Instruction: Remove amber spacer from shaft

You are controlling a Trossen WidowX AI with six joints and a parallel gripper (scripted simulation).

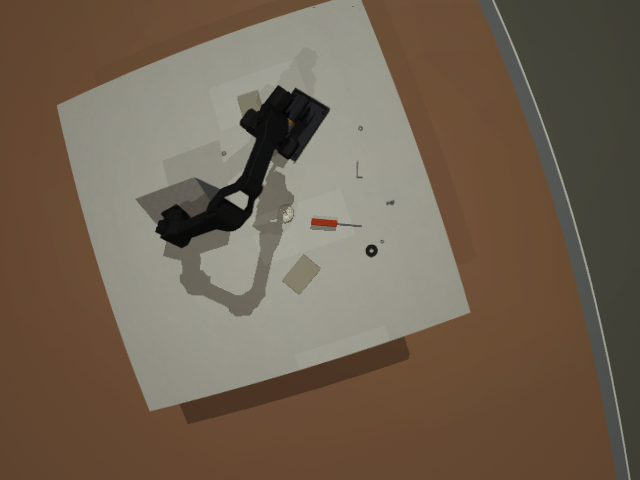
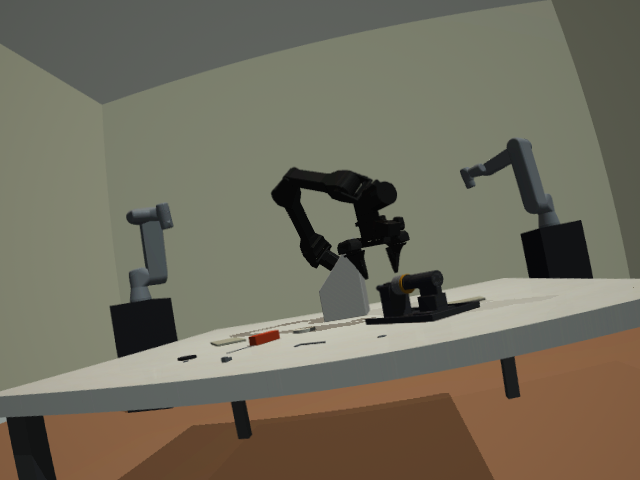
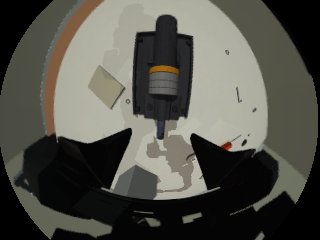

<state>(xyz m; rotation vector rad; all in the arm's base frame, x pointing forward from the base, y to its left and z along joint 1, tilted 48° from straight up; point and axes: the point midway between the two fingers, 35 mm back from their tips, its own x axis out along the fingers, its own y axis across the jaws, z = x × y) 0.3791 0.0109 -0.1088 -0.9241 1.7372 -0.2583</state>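
Observation:
The black housing block [image 2: 424, 280] [image 3: 166, 45] stands on a dark base plate [image 1: 316, 125] [image 2: 454, 310] [image 3: 140, 65]. The amber spacer [image 1: 291, 122] [image 2: 405, 283] [image 3: 164, 70] sits on the shaft directly against the housing. Several grey spacers [image 2: 396, 284] [image 3: 163, 84] sit side by side next to it. The shaft's dark outer end [image 3: 160, 129] sticks out past the support, toward the gripper. My gripper [image 2: 381, 274] [image 3: 162, 134] is open and empty, pointing down above the shaft's outer end, with one finger on each side in the wrist view. The top view mostly hides the assembly behind the arm.
A grey wedge-shaped block [image 1: 168, 193] [image 2: 343, 297] [image 3: 140, 181] stands by the arm's base. A beige pad [image 1: 249, 102] [image 3: 106, 87] lies beside the base plate. A red screwdriver [image 1: 324, 222] [image 2: 264, 337], a black ring [image 1: 366, 251] and another beige pad [image 1: 301, 274] lie farther off.

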